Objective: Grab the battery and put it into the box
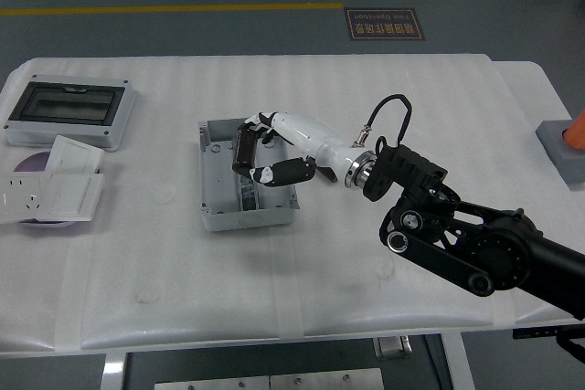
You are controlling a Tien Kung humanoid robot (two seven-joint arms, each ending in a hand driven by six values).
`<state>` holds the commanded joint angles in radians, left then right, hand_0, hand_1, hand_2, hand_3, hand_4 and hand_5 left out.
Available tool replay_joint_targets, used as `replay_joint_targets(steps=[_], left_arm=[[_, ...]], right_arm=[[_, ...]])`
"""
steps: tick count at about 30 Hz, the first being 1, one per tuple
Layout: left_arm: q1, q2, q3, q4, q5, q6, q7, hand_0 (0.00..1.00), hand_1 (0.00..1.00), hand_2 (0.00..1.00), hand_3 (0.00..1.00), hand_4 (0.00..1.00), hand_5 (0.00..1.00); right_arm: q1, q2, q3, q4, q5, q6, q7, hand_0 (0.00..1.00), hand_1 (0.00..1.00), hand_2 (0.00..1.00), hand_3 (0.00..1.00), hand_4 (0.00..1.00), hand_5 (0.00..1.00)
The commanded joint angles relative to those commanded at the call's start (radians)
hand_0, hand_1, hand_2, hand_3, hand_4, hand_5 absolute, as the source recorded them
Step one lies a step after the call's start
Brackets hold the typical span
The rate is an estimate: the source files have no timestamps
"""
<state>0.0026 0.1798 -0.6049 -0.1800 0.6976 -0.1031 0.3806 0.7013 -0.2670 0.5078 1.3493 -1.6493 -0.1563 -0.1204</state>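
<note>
1 hand (265, 148) (right) outstretched over box (212, 180), fingers clamped on battery (244, 151).

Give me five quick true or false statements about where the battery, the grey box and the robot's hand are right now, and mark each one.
1. The right hand is over the open grey box. True.
2. The battery lies loose on the table beside the box. False: the right hand grips it above the box.
3. A lidded enclosure with a dark window sits at the table's far left. True.
4. The left arm is reaching for the box. False: no left arm is in view.
5. A person's hand steadies the box. False: no person is visible.
</note>
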Motion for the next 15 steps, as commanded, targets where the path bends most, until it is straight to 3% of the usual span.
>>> replay_joint_targets(steps=[1, 15], left_arm=[[0.0, 0.0, 0.0, 0.0, 0.0, 0.0, 0.0, 0.66, 0.66, 0.62, 0.541, 0.412, 0.398], [-0.008, -0.001, -0.002, 0.0, -0.007, -0.002, -0.002, 0.66, 0.659, 0.62, 0.533, 0.412, 0.397]], right_arm=[[-0.001, 0.001, -0.004, -0.005, -0.006, -0.002, -0.001, 0.998, 0.944, 0.915, 0.998, 0.876, 0.524], [0.004, 0.005, -0.06, -0.072, -0.002, 0.001, -0.001, 0.998, 0.962, 0.933, 0.998, 0.899, 0.53]])
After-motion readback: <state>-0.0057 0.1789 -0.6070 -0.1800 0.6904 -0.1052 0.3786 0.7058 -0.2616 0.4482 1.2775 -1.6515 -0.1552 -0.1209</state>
